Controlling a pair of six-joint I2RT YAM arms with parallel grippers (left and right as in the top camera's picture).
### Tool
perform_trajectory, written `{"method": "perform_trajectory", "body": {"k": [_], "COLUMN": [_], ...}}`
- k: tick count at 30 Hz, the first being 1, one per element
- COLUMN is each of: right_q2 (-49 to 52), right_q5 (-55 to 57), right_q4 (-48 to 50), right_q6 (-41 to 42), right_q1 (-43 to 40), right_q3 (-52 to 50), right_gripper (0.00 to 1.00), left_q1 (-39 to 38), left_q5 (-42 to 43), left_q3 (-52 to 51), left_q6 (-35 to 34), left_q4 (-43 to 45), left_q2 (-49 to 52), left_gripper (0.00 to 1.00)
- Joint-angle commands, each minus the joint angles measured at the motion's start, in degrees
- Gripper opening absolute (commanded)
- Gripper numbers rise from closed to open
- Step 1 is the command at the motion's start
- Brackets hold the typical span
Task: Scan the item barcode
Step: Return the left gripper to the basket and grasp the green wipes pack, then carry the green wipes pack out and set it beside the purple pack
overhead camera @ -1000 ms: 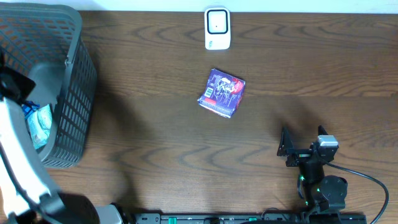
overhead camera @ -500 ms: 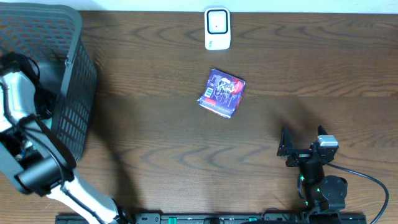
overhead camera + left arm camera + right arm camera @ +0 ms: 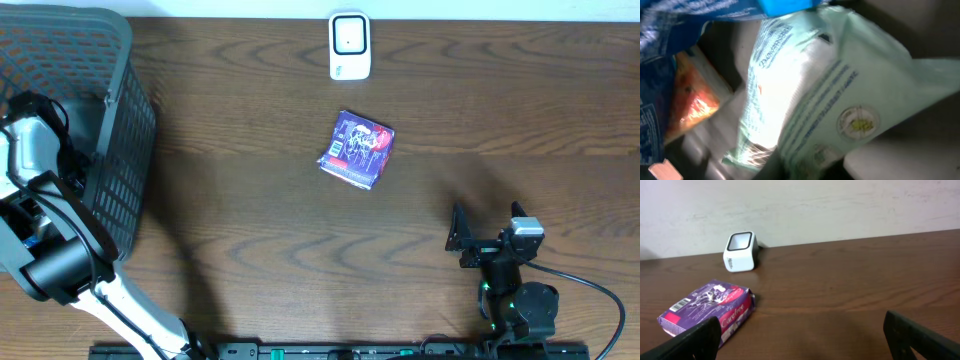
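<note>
Left arm (image 3: 45, 215) was down in the grey basket (image 3: 125, 150), purple box (image 3: 357, 150) sat out on the tabletop (image 3: 250, 240)

The box lay flat just in front of the white scanner (image 3: 349, 45), not touching it. Right gripper (image 3: 805, 337) was parked near the front edge, its 2 fingers wide apart and holding nothing. Left gripper was right up against a pale green packet (image 3: 810, 95) among other packets, honestly couldn't tell if it was clamped.

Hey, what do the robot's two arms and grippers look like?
Left arm: white curved shells with black joints. Right arm: black, a grey camera block on top, small green lights, a black cable looping off. Its fingers are black, flat wedges.
</note>
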Motion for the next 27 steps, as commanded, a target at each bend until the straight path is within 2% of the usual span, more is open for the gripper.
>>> {"method": "perform_trajectory", "body": {"k": [1,7,10,15,21,25,27], "right_q2": [-0.35,-0.35,-0.35,-0.35,-0.35,-0.35,-0.35], "right_q5": [-0.13,-0.13,-0.13,-0.13,-0.15,-0.13,-0.13], "right_q4": [-0.11,-0.09,-0.09,-0.09,-0.09,-0.09,-0.09], "right_q6": [-0.55,-0.55,-0.57,-0.55,-0.55,-0.55,-0.57], "right_q1": [-0.24,-0.24,-0.24,-0.24,-0.24,-0.24,-0.24], "right_q3": [-0.17,-0.17,-0.17,-0.17,-0.17,-0.17,-0.17], "right_gripper": [0.99,0.99,0.99,0.99,0.99,0.99,0.99], "left_q1": [-0.2,-0.2,-0.2,-0.2,-0.96,-5.86,-12.96], "left_q5": [6.4,13.49,20.35,23.21,29.62,33.48,34.97], "left_q3": [-0.39,2.03,4.04,4.04,4.04,4.02,4.0], "left_q6": [0.13,0.11,-0.48,-6.4,-6.38,-6.36,-6.34], "left_q4": [0.48,-1.03,0.59,7.39,13.09,13.35,12.59], "left_q2": [2.19,-1.44,-11.91,-29.59,-45.42,-50.9,-51.49], "left_gripper": [0.08,0.07,0.07,0.07,0.07,0.07,0.07]}}
